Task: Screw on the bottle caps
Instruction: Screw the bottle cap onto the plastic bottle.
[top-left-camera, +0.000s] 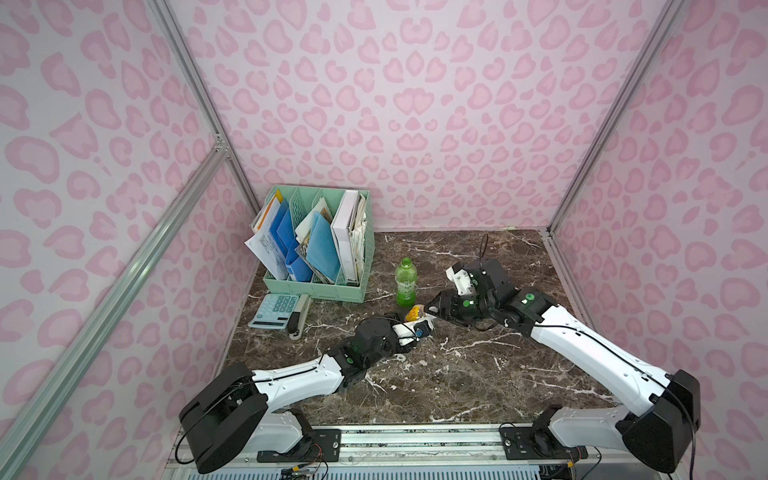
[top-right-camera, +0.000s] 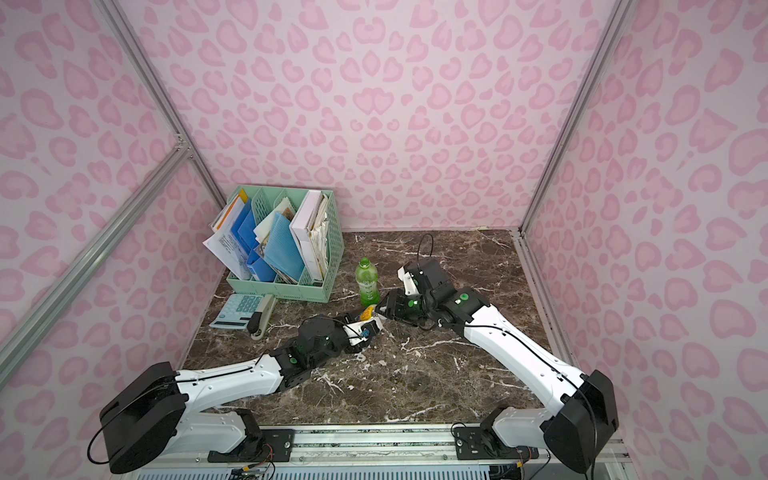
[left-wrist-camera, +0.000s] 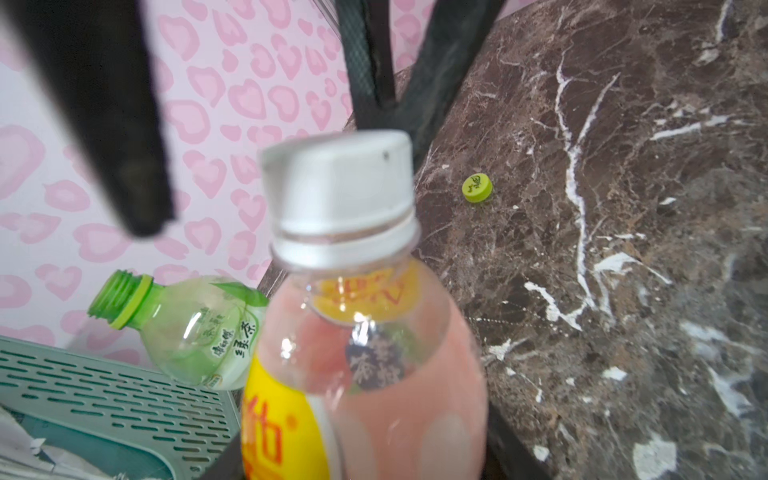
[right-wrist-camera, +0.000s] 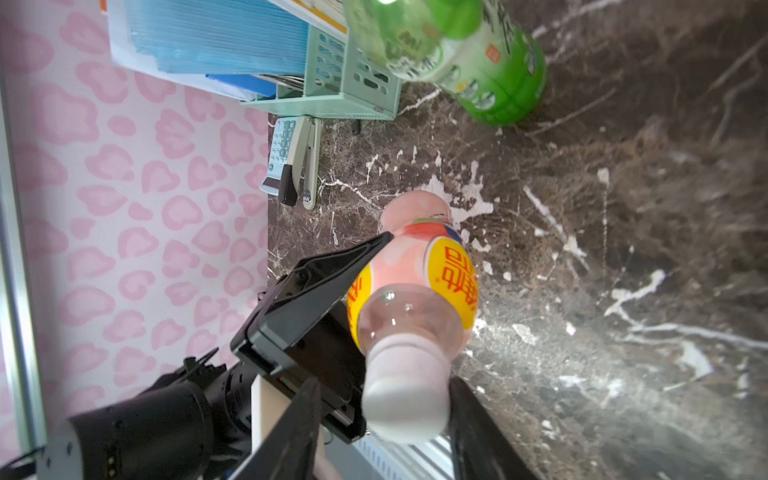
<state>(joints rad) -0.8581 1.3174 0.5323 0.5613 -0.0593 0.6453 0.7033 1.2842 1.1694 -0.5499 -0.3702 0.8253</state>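
Right wrist: round white plastic cap (right-wrist-camera: 405, 399) atop pale pink plastic bottle (right-wrist-camera: 415, 266), held by left claw (top-left-camera: 419, 321), is straddled by parted right claw (right-wrist-camera: 382, 384).

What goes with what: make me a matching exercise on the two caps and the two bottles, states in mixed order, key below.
Things:
1. white cap
2. yellow-green cap
3. green bottle
4. pink bottle

States:
A. gripped by the left tool
B. lying alone on the table
C. standing upright, neck bare
D. sitting on a bottle's neck

Pairs: 1-D, 2-B, 3-C, 4-A.
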